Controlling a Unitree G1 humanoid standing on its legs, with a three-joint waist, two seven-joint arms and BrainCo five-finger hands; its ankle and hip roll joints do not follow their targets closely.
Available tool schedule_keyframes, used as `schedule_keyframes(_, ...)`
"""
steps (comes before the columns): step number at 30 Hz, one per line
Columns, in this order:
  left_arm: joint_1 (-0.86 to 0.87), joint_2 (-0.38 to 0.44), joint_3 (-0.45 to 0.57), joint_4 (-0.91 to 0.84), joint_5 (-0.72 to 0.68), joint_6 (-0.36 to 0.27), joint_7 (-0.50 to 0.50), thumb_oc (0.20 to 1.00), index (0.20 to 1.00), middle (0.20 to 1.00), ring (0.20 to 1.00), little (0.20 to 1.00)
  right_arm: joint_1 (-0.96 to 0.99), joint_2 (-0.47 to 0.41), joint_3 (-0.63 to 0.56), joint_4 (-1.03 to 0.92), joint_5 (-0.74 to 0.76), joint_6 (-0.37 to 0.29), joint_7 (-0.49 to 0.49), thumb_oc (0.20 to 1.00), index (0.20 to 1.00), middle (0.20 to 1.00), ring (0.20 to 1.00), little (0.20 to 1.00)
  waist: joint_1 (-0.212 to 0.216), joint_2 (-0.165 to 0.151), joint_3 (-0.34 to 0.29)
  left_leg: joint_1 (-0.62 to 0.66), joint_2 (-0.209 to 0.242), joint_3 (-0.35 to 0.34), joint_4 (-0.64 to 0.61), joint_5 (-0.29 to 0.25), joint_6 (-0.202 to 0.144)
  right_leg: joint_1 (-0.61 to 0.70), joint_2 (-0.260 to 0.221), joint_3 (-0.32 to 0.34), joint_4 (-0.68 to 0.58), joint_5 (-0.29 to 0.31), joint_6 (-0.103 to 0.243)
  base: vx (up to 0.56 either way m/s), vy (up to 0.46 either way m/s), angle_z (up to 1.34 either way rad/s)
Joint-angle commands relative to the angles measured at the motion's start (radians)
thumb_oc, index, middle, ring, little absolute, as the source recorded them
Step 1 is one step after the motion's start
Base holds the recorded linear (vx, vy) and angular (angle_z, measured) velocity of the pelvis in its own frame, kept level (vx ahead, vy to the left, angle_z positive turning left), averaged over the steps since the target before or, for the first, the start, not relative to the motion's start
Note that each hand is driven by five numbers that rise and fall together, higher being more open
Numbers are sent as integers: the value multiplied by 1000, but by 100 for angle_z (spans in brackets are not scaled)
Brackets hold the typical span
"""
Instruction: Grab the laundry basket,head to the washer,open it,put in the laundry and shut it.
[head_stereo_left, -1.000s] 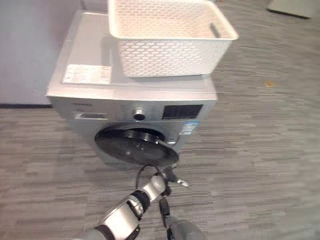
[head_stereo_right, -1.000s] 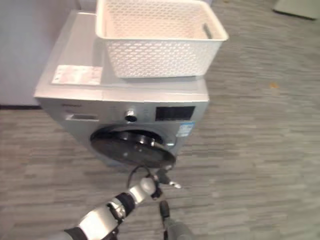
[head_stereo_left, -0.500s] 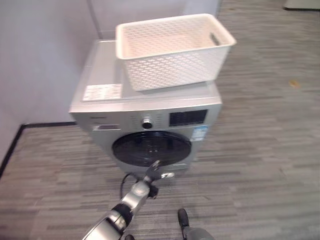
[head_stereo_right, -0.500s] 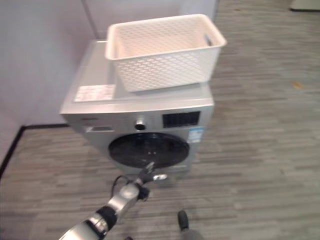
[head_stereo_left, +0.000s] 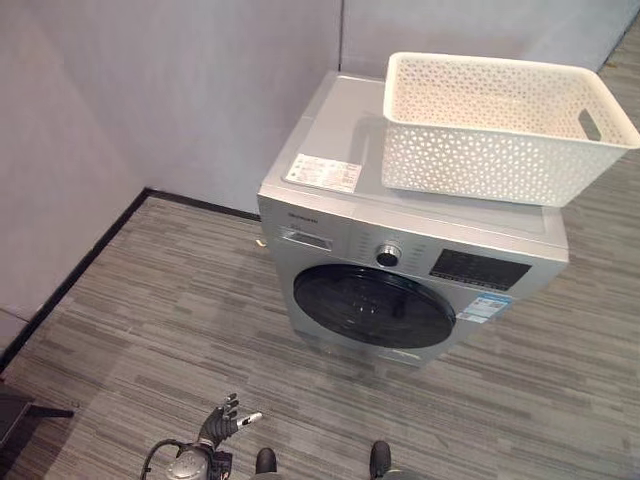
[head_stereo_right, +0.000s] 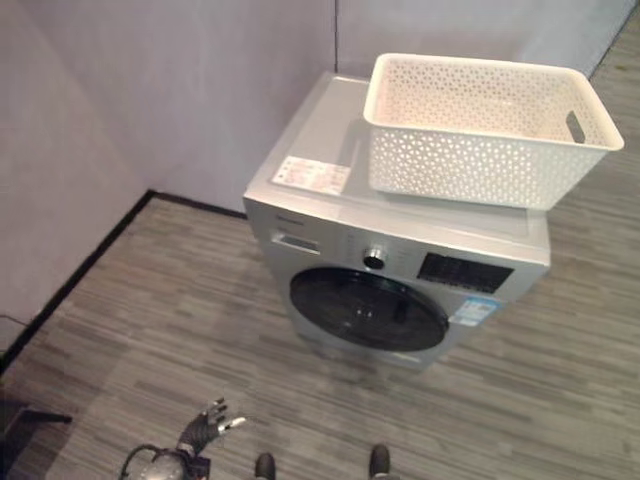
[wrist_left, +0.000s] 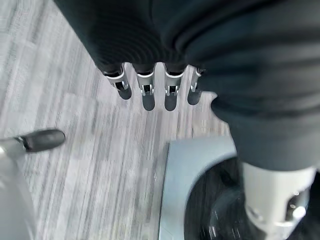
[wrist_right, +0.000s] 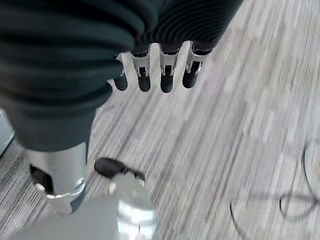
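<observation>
The silver washer stands against the wall, its round dark door shut flush with the front. On its lid sits the white perforated laundry basket, upright, with no laundry showing inside. My left hand hangs low over the floor, well short of the washer and to its left, fingers spread and holding nothing. In the left wrist view its fingers point straight out. My right hand has straight fingers over bare floor in the right wrist view.
Grey walls meet in a corner behind the washer, with a black baseboard running along the left wall. A white label lies on the washer lid. A dark object sits at the lower left edge. Grey plank floor surrounds the washer.
The washer door, open a second ago, is now shut. My left hand has left the door and drawn back from the washer. The camera has pulled back and swung.
</observation>
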Motion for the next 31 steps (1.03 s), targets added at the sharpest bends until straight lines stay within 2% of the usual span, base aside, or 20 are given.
schedule_keyframes(1,-46,3,26,104,133,-43,80,1000,1000,1000,1000,1000,-6,-10,-32,69,-5,9,-3,1000,1000,1000,1000,1000,27,-41,-43,-38,18,-25,5,37,-10,23,-78,-14,36,-82,51,-6,39,22)
schedule_keyframes(3,-44,-5,35,151,173,-38,106,1000,1000,1000,1000,1000,-14,-17,-34,67,-5,6,-7,1000,1000,1000,1000,1000,31,-51,-51,-34,10,-37,6,31,-6,32,-84,-23,42,-86,53,0,29,29)
schedule_keyframes(7,-47,-10,40,163,163,-32,100,1000,1000,1000,1000,1000,-24,-28,-29,68,-12,10,-6,1000,1000,1000,1000,1000,33,-53,-56,-31,5,-39,7,26,-3,34,-90,-25,47,-86,54,-5,24,9)
schedule_keyframes(11,-64,-25,7,164,178,-19,83,1000,1000,1000,1000,1000,-39,-72,-38,76,-25,24,1,1000,1000,1000,1000,1000,18,-57,-66,-25,-1,-35,6,17,-1,41,-96,-26,50,-86,55,-6,38,0)
schedule_keyframes(15,-69,-26,-24,141,190,-24,66,1000,1000,1000,1000,1000,-60,-97,-33,82,-34,30,11,1000,1000,1000,1000,1000,-2,-59,-68,-4,-1,4,6,2,5,25,-97,15,51,-75,58,1,34,-10)
schedule_keyframes(19,-65,-23,-52,121,207,-28,52,1000,1000,1000,1000,1000,-87,-127,-34,92,-38,36,16,1000,1000,1000,1000,1000,-25,-70,-64,39,3,69,24,-28,16,-1,-95,94,58,-61,64,18,24,-50)
schedule_keyframes(23,-56,-22,-58,115,211,-26,44,1000,1000,1000,1000,1000,-102,-136,-41,112,-29,43,27,1000,1000,1000,1000,1000,-38,-74,-66,63,1,111,30,-46,25,-19,-94,138,52,-44,72,2,20,-58)
schedule_keyframes(27,-52,-24,-51,119,184,-21,26,1000,1000,1000,1000,1000,-106,-152,-40,121,-38,48,38,1000,1000,1000,1000,1000,-46,-75,-76,85,-4,142,20,-53,30,-30,-97,160,49,-30,77,15,21,-39)
schedule_keyframes(31,-51,-27,-39,126,152,-18,17,1000,1000,1000,1000,1000,-106,-168,-45,116,-34,49,48,1000,1000,1000,1000,1000,-51,-76,-81,88,-8,137,16,-52,29,-20,-101,152,43,-29,81,25,8,-15)
